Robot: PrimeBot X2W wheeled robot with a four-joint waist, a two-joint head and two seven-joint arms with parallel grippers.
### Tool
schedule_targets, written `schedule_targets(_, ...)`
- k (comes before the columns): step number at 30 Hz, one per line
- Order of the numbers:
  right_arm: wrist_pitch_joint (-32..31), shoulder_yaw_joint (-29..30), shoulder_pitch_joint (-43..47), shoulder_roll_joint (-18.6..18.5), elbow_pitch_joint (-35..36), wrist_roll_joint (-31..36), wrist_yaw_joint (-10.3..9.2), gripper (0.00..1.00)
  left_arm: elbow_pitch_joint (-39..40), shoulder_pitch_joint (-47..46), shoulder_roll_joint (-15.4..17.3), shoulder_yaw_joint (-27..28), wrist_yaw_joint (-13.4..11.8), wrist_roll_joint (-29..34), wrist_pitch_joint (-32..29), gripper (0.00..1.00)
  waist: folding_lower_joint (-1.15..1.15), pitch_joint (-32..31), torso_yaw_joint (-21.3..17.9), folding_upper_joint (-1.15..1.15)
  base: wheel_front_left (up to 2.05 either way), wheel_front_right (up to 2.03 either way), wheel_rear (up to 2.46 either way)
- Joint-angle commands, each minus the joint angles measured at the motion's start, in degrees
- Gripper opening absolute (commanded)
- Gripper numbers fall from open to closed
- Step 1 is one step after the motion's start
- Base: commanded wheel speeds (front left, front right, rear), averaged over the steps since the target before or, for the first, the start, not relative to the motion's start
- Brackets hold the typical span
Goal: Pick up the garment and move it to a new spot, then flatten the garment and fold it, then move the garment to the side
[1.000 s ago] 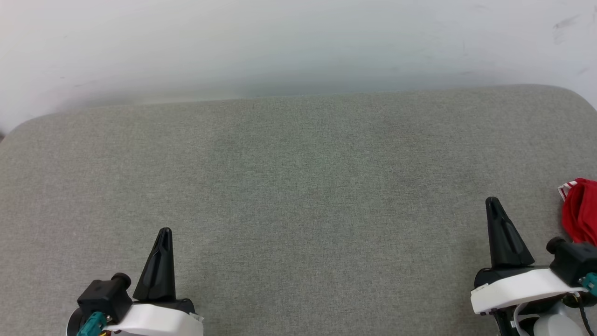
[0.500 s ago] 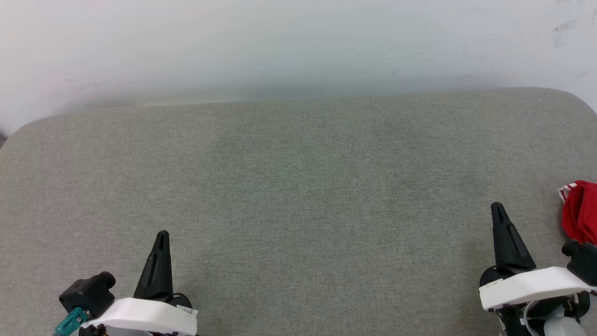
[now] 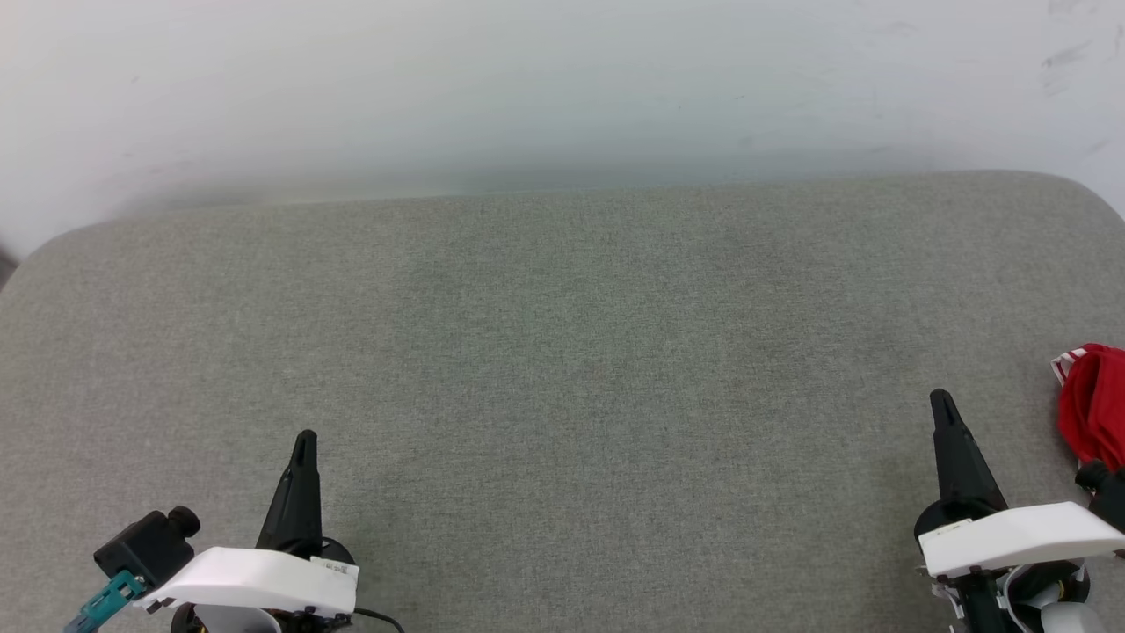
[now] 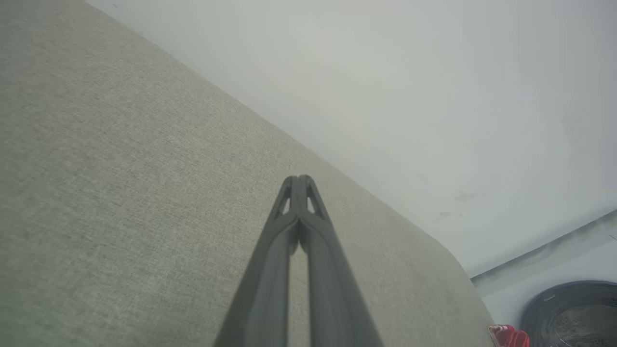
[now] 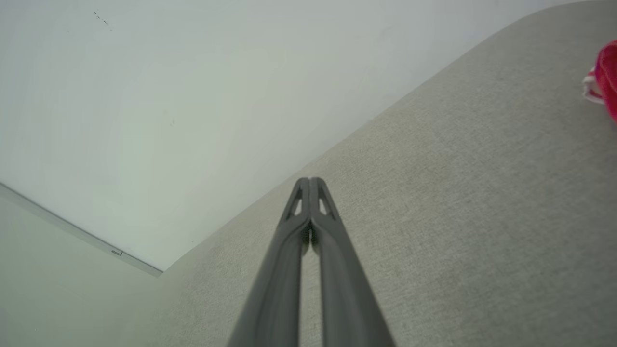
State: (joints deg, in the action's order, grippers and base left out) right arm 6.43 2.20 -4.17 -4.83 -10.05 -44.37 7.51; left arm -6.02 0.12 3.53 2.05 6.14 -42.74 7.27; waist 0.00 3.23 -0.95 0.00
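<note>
Left claw and right claw are closed, empty; check whether your garment at the table edge lies folded.

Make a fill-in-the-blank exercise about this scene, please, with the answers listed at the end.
1. The garment is mostly ____ in colour.
2. The right end effector is shut and holds ____.
3. The left end effector is shut above a fabric surface of ____ colour.
4. Of the two end effectors, the one nearer the garment is the ____ one.

Missing words: red; nothing; grey; right.
</note>
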Motion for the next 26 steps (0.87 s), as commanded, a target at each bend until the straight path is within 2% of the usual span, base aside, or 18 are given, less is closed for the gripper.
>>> schedule_targets(1, -0.5, 0.3, -1.2, 0.2, 0.4, -2.1, -0.01, 0.00, 0.3, -1.5, 0.5, 0.2, 0.3, -2.2, -0.4, 0.00, 0.00, -0.1, 0.0, 0.00, 0.00, 0.00, 0.00)
schedule_targets(10, -2.2, 0.8, -1.4, 0.3, -0.2, -8.7, -0.01, 0.00, -0.8, -2.3, 0.6, 0.5, 0.5, -9.2, -2.1, 0.00, 0.00, -0.4, 0.1, 0.00, 0.00, 0.00, 0.00)
schedule_targets(11, -3.1, 1.0, -1.5, 0.4, -0.5, -12.2, -0.01, 0.00, -1.5, -2.6, 0.7, 0.7, 0.5, -12.9, -2.9, 0.00, 0.00, -0.5, 0.2, 0.00, 0.00, 0.00, 0.00)
schedule_targets(26, -5.6, 1.8, -1.8, 0.7, -1.4, -21.5, -0.02, 0.00, -3.1, -3.6, 0.7, 1.2, 0.8, -22.7, -5.4, 0.00, 0.00, -1.0, 0.3, 0.00, 0.00, 0.00, 0.00)
